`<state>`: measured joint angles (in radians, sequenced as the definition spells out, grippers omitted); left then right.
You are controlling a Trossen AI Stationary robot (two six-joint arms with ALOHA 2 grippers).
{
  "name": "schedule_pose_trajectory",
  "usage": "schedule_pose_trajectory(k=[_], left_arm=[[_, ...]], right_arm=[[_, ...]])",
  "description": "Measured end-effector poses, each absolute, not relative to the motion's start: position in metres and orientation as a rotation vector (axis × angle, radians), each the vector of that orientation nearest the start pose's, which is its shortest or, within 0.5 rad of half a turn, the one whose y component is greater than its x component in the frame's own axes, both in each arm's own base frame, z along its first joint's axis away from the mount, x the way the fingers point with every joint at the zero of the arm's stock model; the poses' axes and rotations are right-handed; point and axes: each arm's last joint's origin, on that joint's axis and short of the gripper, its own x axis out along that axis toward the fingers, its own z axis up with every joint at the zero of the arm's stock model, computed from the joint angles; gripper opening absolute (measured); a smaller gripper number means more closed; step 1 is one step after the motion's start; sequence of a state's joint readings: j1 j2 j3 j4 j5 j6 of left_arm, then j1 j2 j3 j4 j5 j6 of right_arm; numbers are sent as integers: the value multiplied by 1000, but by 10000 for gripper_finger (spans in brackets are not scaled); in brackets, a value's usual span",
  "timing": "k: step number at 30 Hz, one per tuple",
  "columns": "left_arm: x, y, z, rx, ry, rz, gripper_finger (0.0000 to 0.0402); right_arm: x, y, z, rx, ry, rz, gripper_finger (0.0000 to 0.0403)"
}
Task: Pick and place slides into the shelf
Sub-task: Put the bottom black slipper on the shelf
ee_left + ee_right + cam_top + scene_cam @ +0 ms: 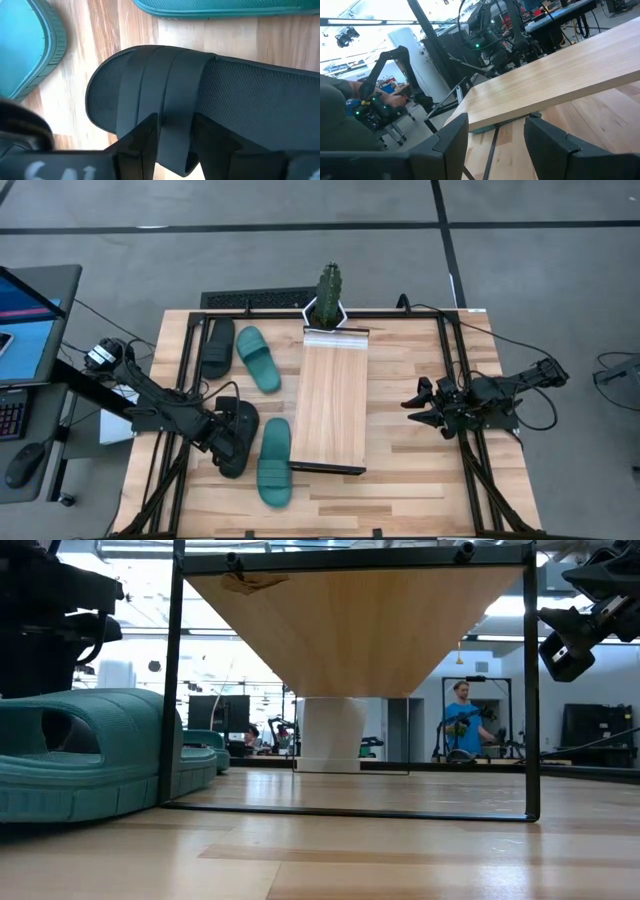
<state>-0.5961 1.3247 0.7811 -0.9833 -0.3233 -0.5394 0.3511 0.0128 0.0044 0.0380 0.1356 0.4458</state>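
Observation:
A black slide (pixel 240 438) is left of the shelf (pixel 332 395), with a teal slide (pixel 273 462) just to its right. My left gripper (pixel 222 435) is over the black slide, part open above its strap. Another black slide (pixel 218 345) and another teal slide (pixel 258 358) lie side by side near the far left corner. My right gripper (pixel 420 406) hovers open to the right of the shelf, touching nothing. In the low view the shelf (pixel 360 620) is raised level on a black frame. My left gripper (pixel 175 145) holds its two fingers part open over the black slide's wide ribbed strap (pixel 172 107). They come from above, one over the middle of the strap and the other by its edge. I cannot tell whether the slide is off the table.
A potted cactus (pixel 328 292) stands at the shelf's far end. Black metal frame rails (pixel 455 380) run along the table's sides. A laptop and a mouse (pixel 22 465) sit on a side desk to the left. A person (pixel 462 720) is in the room beyond.

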Motion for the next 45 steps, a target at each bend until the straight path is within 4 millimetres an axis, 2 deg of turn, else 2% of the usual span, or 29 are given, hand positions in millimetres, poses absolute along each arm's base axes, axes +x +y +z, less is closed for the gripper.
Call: schedule_pose_trajectory(k=[14,21,26,33,36,41,45], left_arm=[[173,-107,189,173,1341,152,110],[169,-119,190,112,1427,-75,110],[166,-127,200,101,1471,-137,110],[169,-127,219,144,1451,-100,110],[168,-123,227,187,1474,-91,110],[165,-107,230,332,1514,48,110],[175,-90,230,368,1513,82,110]], right_arm=[[93,30,168,451,20,218,178],[93,30,168,451,20,218,178],[93,30,168,449,20,218,178],[93,30,168,441,19,219,178],[93,30,168,440,19,219,178],[93,30,168,440,19,219,178],[93,30,168,440,19,219,178]])
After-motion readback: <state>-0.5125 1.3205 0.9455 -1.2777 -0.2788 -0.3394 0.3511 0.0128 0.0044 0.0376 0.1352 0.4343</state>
